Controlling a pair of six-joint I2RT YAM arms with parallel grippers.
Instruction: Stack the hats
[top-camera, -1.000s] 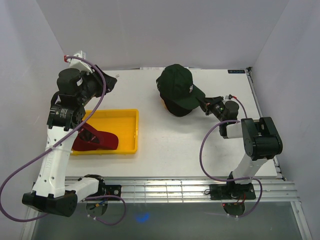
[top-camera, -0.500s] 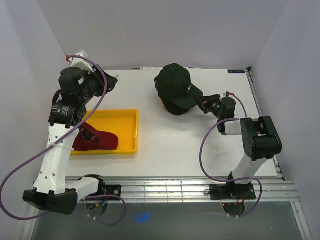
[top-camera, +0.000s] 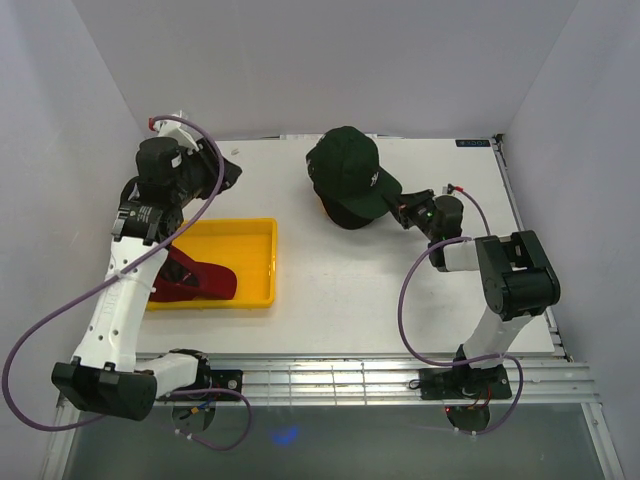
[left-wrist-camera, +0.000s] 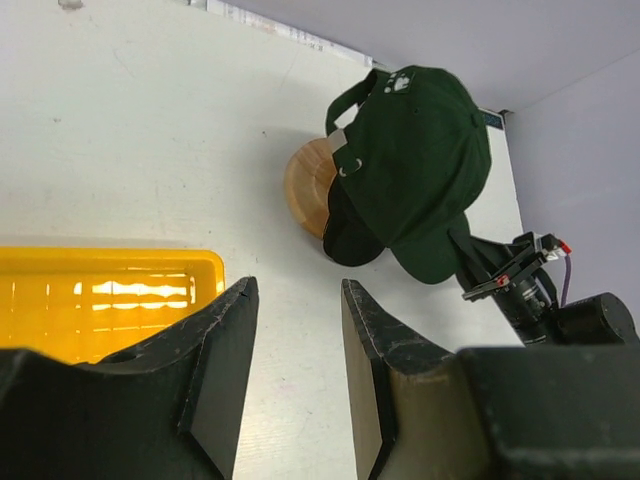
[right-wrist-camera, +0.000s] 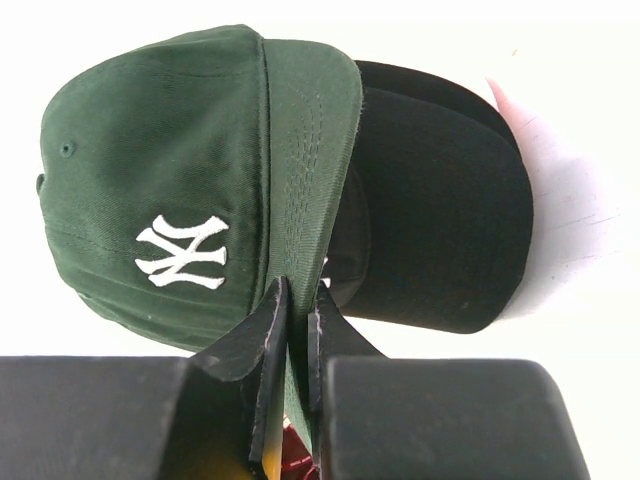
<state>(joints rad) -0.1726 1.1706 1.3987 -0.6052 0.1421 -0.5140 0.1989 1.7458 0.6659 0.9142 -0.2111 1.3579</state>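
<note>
Right gripper (right-wrist-camera: 293, 335) of mine is pinched tight on the brim of the dark green fabric baseball cap (right-wrist-camera: 170, 150) with the white stitched emblem. That cap sits over a black fabric cap (right-wrist-camera: 440, 220), and both cover the round-topped wooden stand (left-wrist-camera: 308, 185) at the far middle of the white table (top-camera: 340, 290). My left gripper (left-wrist-camera: 295, 300) hangs high over the table's far left, jaws partly apart with nothing between them. Near me on the left, the red fabric cap (top-camera: 200, 280) lies in the yellow plastic tray (top-camera: 245, 250).
</note>
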